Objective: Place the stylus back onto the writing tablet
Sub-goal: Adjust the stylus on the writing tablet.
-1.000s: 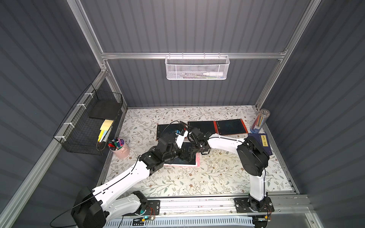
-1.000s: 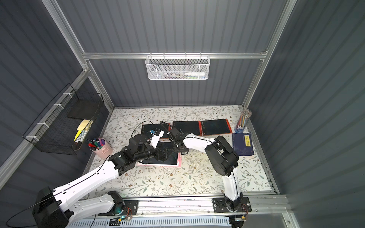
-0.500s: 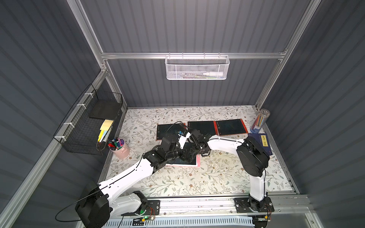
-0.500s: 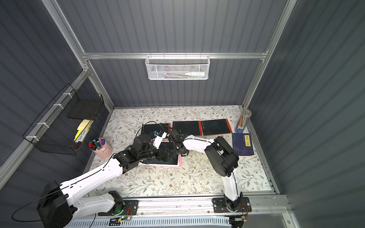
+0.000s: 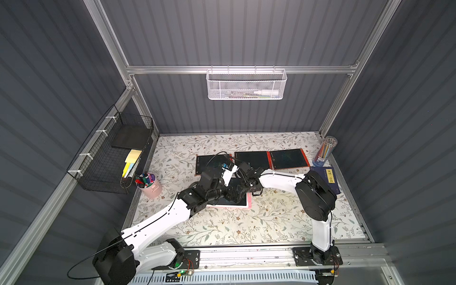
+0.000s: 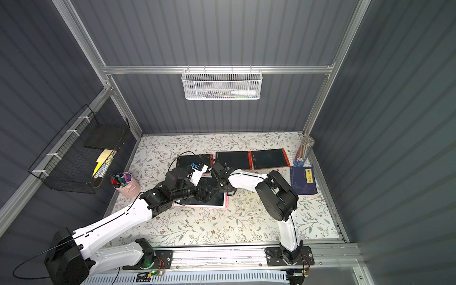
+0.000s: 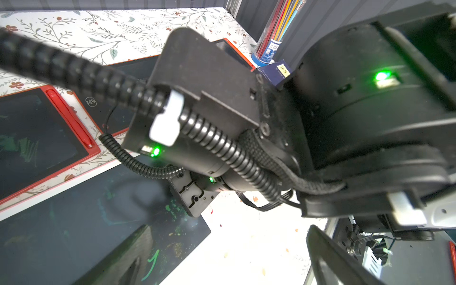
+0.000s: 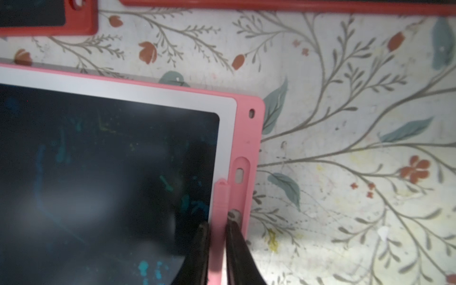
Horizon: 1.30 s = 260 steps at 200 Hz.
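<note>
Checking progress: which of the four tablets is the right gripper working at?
The pink-framed tablet, nearest the robot's bases; the three red-framed tablets lie in a row behind it. The right gripper holds a pink stylus beside its slot.

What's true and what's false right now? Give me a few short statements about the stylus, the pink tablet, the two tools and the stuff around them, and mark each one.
1. The right tool is shut on the pink stylus. True.
2. The pink stylus is seated in the pink tablet's slot. False: it lies alongside the slot, which shows empty.
3. The left tool grips a red stylus. False: it is open and holds nothing.
4. Three red-framed tablets lie in a row behind the pink tablet. True.
5. The marker cup is blue. False: it is pink.
</note>
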Motion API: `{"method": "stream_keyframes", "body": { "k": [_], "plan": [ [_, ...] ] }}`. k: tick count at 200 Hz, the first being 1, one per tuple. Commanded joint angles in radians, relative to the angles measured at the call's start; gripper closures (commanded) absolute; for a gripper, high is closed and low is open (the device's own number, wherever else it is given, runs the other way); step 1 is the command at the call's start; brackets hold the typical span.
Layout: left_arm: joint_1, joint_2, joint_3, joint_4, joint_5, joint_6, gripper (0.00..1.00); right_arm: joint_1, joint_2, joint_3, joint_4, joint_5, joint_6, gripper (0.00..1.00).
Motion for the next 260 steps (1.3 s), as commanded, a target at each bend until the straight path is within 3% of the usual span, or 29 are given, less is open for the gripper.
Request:
{"method": "stream_keyframes", "body": {
  "k": [1,76,117,167,260],
  "plan": [
    [0.006,-0.027,-0.011,0.007,0.020,0.023,0.01,0.001,0.003,0.012,-0.045,0.053,-0.006,0.82],
    [0.006,-0.032,-0.009,0.005,0.014,0.019,0.01,-0.001,0.001,0.044,-0.072,0.078,-0.043,0.83],
    [0.006,-0.056,0.006,-0.049,-0.044,-0.026,0.01,-0.003,0.001,0.036,-0.056,0.055,-0.048,0.82],
    [0.006,-0.150,-0.017,-0.074,0.001,-0.122,0.01,-0.017,-0.016,0.010,-0.036,0.022,-0.004,0.81],
    [0.006,-0.171,-0.074,-0.067,0.008,-0.130,0.01,-0.033,-0.042,-0.027,0.014,-0.034,0.013,0.82]
  ]
}}
